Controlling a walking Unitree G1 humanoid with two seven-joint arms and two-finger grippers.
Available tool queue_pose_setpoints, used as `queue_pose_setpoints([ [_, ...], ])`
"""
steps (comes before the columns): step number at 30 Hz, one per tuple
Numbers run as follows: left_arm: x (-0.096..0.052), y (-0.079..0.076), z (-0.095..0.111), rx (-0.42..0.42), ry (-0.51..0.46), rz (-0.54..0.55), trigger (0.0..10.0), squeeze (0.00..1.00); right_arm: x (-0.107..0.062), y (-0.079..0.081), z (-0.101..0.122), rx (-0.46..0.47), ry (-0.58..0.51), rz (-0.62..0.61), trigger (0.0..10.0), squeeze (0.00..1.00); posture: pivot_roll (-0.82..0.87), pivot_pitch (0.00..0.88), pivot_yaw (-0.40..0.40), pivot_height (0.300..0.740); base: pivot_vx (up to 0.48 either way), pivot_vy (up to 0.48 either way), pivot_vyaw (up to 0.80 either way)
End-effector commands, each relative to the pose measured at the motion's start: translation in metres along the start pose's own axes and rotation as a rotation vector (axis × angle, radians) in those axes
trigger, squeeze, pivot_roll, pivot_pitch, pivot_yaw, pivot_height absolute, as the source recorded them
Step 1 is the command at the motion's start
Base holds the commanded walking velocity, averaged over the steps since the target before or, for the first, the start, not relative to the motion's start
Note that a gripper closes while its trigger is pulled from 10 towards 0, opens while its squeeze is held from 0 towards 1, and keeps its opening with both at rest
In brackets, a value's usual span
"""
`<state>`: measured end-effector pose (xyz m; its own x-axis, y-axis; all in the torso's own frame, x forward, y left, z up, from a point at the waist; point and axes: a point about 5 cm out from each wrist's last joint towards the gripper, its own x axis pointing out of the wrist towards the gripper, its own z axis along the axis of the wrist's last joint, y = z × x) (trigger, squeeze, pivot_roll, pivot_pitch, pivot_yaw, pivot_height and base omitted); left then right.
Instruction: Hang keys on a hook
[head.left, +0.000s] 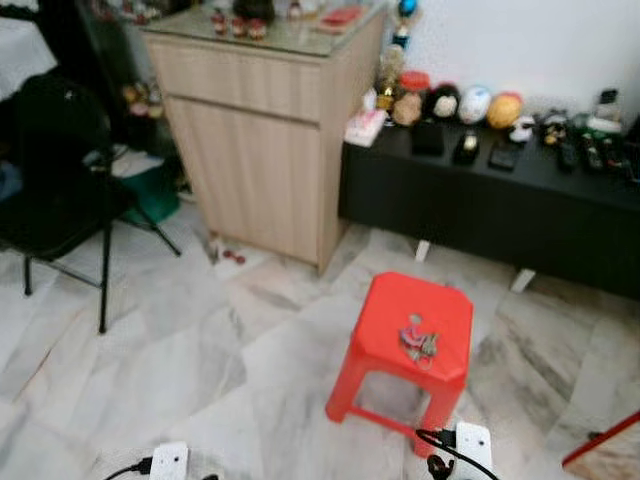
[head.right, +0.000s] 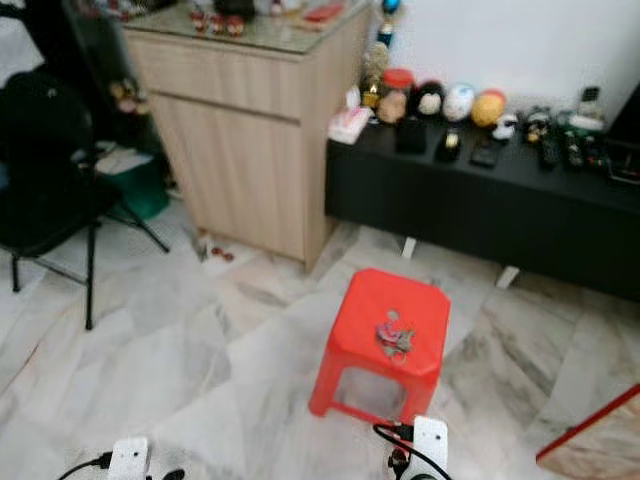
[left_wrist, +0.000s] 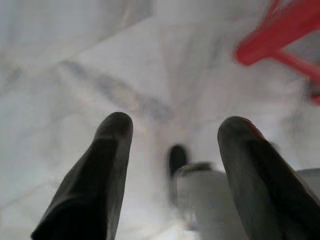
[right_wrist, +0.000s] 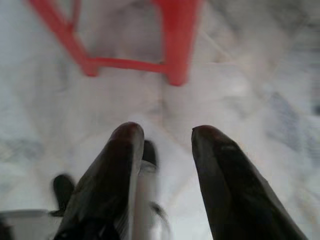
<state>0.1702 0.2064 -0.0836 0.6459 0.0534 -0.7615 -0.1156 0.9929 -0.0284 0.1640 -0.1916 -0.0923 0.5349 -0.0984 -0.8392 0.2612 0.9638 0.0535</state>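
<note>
Place: a lived-in room of a home
Floor: grey-veined marble tiles (head.left: 200, 350)
Furniture: light wooden cabinet (head.left: 262, 130), low black bench (head.left: 500, 200), black folding chair (head.left: 55, 180), red plastic stool (head.left: 410, 345)
Household clutter: jars, round ornaments and remote controls (head.left: 585, 150) on the bench

Even, soft daylight fills the room, with no hard shadows; the pale floor (head.left: 200, 370) looks washed out. Both head views are softly blurred, worst toward the edges. A dark chair (head.left: 60, 180) at 9 o'clock loses all detail. The wrist views are heavily blurred, with the black fingers (left_wrist: 90, 185) out of focus.
</note>
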Motion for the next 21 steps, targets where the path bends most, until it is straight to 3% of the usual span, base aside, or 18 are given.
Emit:
queue_pose_setpoints([
  [1,-0.0026,0.0102,-0.0042,0.01,0.016,0.02,10.0,0.0,0.0015,0.0072,0.0087,0.006,-0.031,0.009,10.0,0.0,0.1,0.044,-0.026,0.74,0.307,0.0,0.0],
  [21,-0.0039,0.0089,-0.0096,0.011,0.033,0.02,10.0,0.0,0.0014,0.0013,0.0139,0.033,-0.066,-0.015,10.0,0.0,0.1,0.067,-0.032,0.74,0.293,0.0,0.0],
])
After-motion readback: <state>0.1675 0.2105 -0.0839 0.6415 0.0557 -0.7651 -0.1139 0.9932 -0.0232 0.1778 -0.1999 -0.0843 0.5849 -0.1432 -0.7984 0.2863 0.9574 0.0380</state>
